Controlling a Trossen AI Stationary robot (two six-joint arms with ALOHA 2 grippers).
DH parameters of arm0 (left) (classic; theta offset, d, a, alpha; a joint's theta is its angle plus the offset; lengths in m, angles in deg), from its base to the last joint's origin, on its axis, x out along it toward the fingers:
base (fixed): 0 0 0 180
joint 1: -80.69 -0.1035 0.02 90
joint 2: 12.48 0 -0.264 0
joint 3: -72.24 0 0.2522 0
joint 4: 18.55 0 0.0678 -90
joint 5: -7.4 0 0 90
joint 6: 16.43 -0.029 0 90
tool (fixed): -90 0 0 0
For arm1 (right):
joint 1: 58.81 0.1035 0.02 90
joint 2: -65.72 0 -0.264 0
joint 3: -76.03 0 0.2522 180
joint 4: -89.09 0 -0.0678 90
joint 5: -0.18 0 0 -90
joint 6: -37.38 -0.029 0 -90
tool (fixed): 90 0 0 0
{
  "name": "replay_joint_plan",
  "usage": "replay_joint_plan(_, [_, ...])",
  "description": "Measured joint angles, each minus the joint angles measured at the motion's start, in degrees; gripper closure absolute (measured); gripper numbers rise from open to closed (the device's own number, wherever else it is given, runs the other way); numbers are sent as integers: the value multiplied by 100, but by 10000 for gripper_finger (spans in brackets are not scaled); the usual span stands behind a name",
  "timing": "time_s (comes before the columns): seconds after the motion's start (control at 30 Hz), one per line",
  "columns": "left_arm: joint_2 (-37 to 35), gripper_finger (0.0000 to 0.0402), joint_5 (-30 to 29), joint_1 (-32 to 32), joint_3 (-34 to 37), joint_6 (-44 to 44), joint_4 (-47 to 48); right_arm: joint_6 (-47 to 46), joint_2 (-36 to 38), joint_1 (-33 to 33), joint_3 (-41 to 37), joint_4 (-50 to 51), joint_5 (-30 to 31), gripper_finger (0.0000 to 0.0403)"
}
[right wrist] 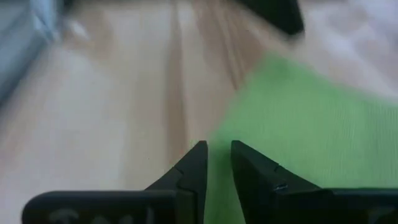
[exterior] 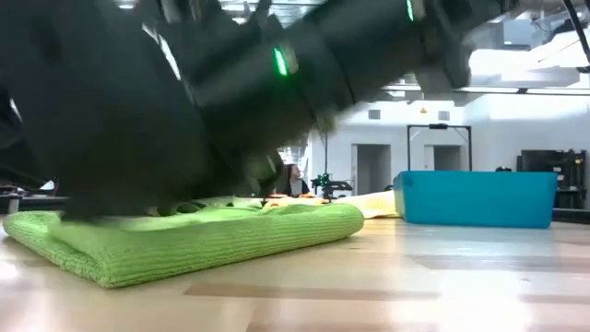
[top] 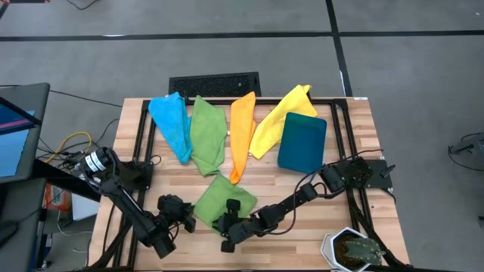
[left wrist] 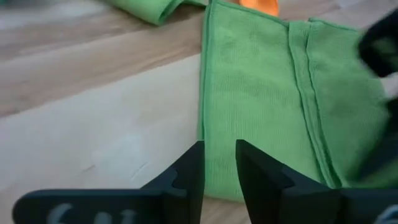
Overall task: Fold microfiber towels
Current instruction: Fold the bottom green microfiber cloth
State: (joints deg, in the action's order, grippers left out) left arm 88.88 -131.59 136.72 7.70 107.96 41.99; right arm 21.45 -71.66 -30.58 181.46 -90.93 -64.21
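Note:
A folded green towel [top: 224, 198] lies flat on the wooden table near its front edge, and the low view shows it [exterior: 230, 235] in several layers. My left gripper [top: 187, 215] stands at the towel's left edge, its fingers [left wrist: 219, 158] a little open above that edge with nothing between them. At the near corner of the towel, my right gripper [top: 228, 227] is a little open above the cloth. Blue [top: 172, 121], green [top: 206, 136], orange [top: 241, 132] and yellow [top: 278, 119] towels lie spread side by side at the back. My right gripper is above the green towel's near edge [right wrist: 219, 186] with nothing between its two fingers. It comes slanting down from the table's right side. How many layers it has cannot be told. The towel lies flat on the table, slack.
A dark teal bin [top: 302, 141] stands at the back right, next to the yellow towel. A white pot with a plant [top: 352, 250] sits at the front right corner. Bare wood lies to the left of the folded towel. A person sits far off in the room.

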Motion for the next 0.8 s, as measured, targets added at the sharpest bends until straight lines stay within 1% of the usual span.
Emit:
replay_joint_plan(0.07, [0, 314, -17, 32, 26, 94, 6, 121, 64, 51, 119, -123, 88, 305])
replay_joint_plan(0.17, [0, 312, -35, 48, 26, 113, -2, 136, 24, 91, 81, -111, 252, 305])
replay_joint_plan(0.43, [0, 312, -22, 35, 26, 65, -20, 96, 12, -90, -119, -78, 279, 305])
replay_joint_plan(0.67, [0, 312, 11, 35, 26, 87, -67, -201, -419, -86, 4, -363, 192, 305])
replay_joint_plan(0.8, [0, 312, 77, 35, 24, 53, -151, -215, -421, -59, 31, -156, 195, 305])
